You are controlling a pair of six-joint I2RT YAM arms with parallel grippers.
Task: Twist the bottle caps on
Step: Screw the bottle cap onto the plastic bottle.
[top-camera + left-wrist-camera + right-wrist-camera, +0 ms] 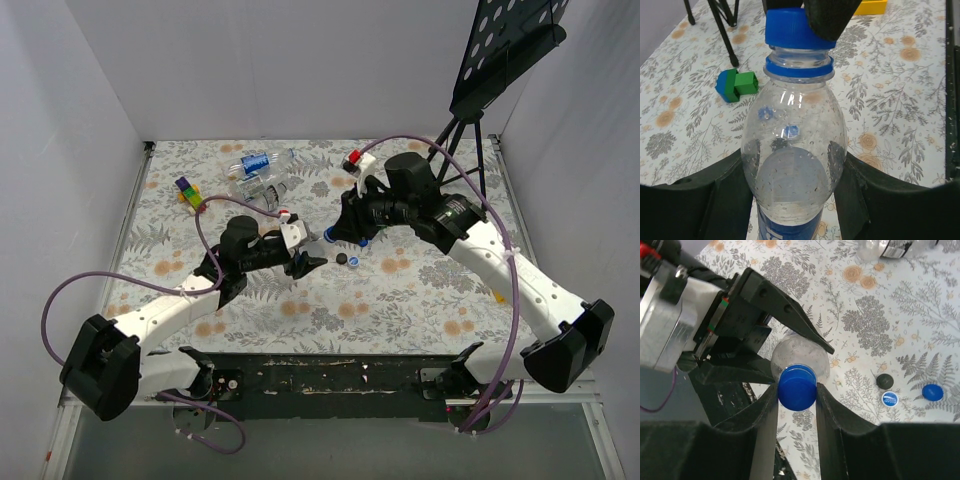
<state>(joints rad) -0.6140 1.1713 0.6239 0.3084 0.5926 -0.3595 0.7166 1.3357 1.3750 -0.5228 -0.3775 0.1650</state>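
While left fingers (695, 207) grip the bottle (792, 165), right fingers (760, 435) pinch its cap (797, 387).

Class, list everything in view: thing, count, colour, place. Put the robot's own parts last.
held bottle: one, clear, mid-table.
fitted cap: one, blue, on that bottle's neck.
black cap: one, loose on the cloth.
blue caps: two, loose beside it.
other bottles: clear, lying at the back; count unclear.
toy blocks: multicoloured cluster, back left.
green-and-blue block: one, near the stand's legs.
music stand: one, black, back right.
table: one, floral cloth.
left gripper: black, shut on held bottle.
right gripper: black, shut on fitted cap.
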